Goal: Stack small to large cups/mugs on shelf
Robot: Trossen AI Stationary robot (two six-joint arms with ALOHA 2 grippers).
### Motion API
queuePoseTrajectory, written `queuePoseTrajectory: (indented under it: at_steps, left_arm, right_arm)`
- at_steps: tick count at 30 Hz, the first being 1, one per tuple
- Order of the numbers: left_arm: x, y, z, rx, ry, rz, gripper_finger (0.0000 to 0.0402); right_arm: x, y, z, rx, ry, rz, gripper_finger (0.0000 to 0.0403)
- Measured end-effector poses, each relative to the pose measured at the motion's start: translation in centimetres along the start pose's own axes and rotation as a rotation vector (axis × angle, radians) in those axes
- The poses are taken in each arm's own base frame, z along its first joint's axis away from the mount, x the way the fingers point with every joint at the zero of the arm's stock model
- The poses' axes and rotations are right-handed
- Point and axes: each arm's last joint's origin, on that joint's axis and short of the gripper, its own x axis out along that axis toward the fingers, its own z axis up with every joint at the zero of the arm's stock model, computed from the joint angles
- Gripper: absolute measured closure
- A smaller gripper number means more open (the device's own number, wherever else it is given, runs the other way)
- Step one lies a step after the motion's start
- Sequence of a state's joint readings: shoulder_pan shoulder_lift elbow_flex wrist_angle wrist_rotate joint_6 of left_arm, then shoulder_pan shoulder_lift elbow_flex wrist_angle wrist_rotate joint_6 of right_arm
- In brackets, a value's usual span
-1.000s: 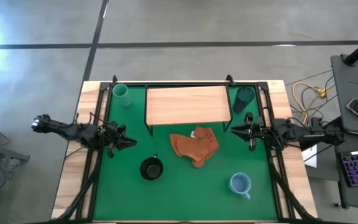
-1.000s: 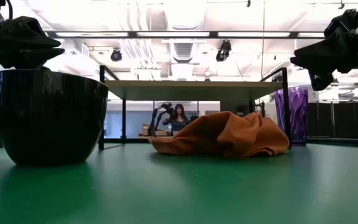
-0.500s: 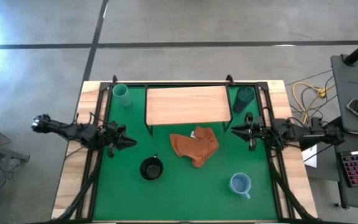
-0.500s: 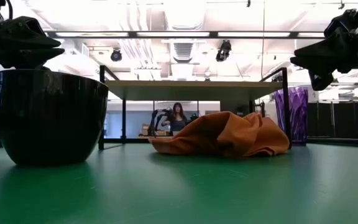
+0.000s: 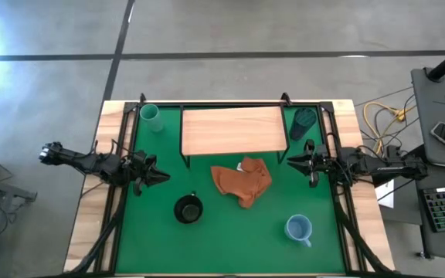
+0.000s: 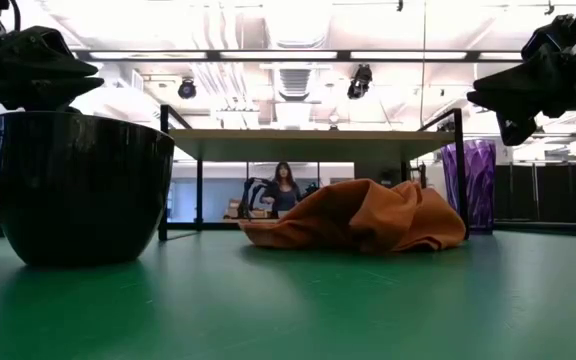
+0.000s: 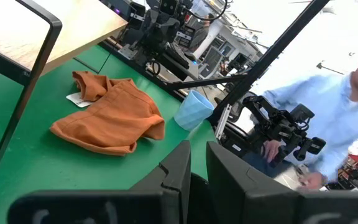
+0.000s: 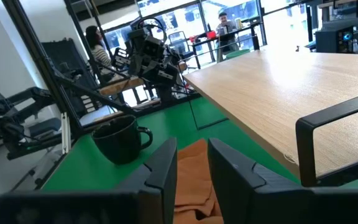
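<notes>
The squat black mug [image 5: 188,209] stands on the green mat near the front and looms large in the low view [image 6: 78,185]. At the near right, the light blue mug [image 5: 299,228] sits upright. The teal-green cup [image 5: 151,116] stands left of the shelf [image 5: 234,130], and the dark purple cup [image 5: 304,121] right of it. Nothing stands on the light-wood shelf. My left gripper [image 5: 161,178] hovers shut above the mat's left side. Opposite it, my right gripper [image 5: 292,161] hovers partly open above the right side, near the purple cup.
A crumpled orange cloth [image 5: 242,181] lies on the mat in front of the shelf, between the two grippers. A black frame runs along the table's edges. People show in the room beyond the table. Bare green mat lies along the near edge.
</notes>
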State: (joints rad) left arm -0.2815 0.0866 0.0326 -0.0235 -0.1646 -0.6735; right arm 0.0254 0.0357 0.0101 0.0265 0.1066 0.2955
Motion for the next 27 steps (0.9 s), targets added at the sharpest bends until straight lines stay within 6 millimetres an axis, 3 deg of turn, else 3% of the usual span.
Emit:
queuePoseTrajectory:
  at_steps: [23,27]
  left_arm:
    - [0.0,0.01,-0.01,0.0,0.0,0.0,0.0365]
    - [0.0,0.0,0.0,0.0,0.0,0.0,0.0365]
  right_arm:
    - [0.0,0.02,0.05,-0.011,-0.006,0.002,0.0319]
    - [-0.03,0.23,0.76,0.113,-0.078,0.028,0.0319]
